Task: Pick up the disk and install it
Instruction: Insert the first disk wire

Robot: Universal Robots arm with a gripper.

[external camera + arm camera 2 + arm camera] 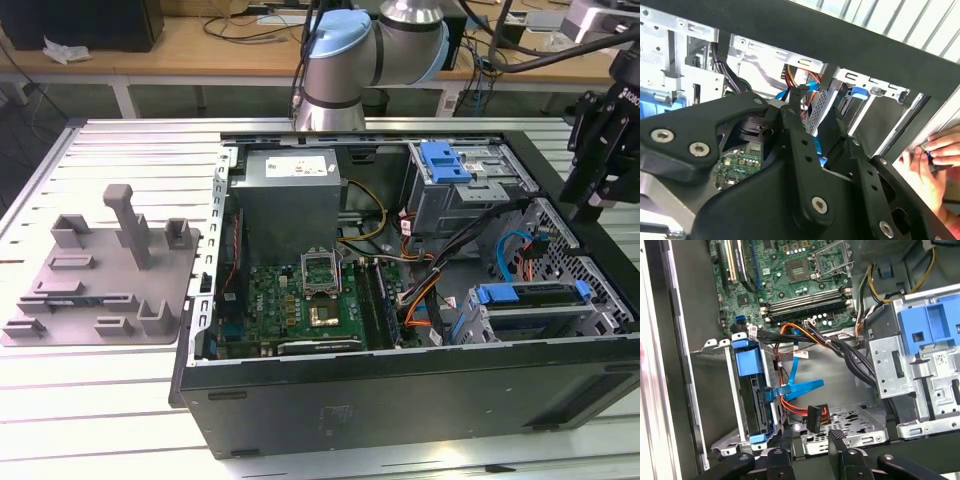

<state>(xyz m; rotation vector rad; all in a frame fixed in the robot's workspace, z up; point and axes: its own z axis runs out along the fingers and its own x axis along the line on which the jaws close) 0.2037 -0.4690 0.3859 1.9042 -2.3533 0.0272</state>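
The disk point(532, 295) sits in the lower drive cage at the exterior view's right end of the open computer case, its blue carrier frame facing up. The first wrist view shows the disk point(748, 362) standing on edge inside that metal cage, a blue cable beside it. My gripper point(592, 205) hangs above the case's right wall, just outside the cage. Seen in the first wrist view, my gripper point(811, 440) is open, with nothing between its fingers, and apart from the disk.
A blue plastic bracket point(445, 160) tops the upper drive cage point(920, 390). A grey fixture plate point(100, 280) with posts lies left of the case. Cables point(840, 345) cross over the motherboard point(300, 300). A person's hands hold a small object beyond the case's edge.
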